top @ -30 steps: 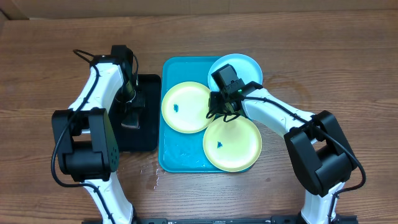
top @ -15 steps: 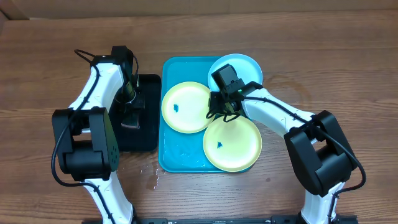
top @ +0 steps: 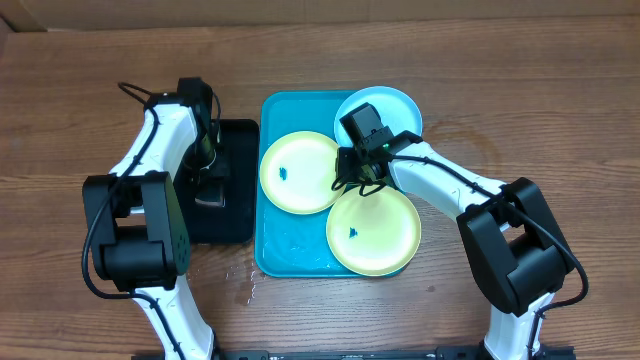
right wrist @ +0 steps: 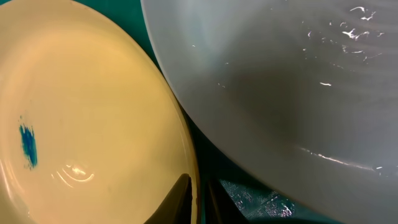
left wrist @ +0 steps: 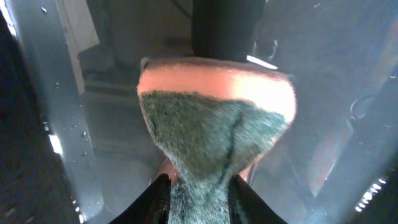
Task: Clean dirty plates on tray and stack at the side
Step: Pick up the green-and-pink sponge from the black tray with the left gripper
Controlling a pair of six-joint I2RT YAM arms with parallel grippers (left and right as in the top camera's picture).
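Three plates lie on the turquoise tray point(top: 290, 255): a yellow-green plate point(top: 290, 175) at the left, a second yellow-green one point(top: 380, 240) at the front right, and a light blue plate point(top: 390, 105) at the back right. My right gripper point(top: 347, 180) is shut on the right rim of the left yellow-green plate point(right wrist: 81, 124), one finger over it and one under. That plate carries a blue smear point(right wrist: 27, 146), and the light blue plate point(right wrist: 280, 81) lies just beyond. My left gripper point(left wrist: 199, 202) is shut on an orange sponge point(left wrist: 214, 124) with a green scouring face, over the black tray point(top: 235, 215).
The black tray point(left wrist: 62, 124) sits left of the turquoise tray and looks wet. Water drops lie on the wooden table point(top: 245, 285) by the turquoise tray's front left corner. The front-right plate overhangs the tray's right rim.
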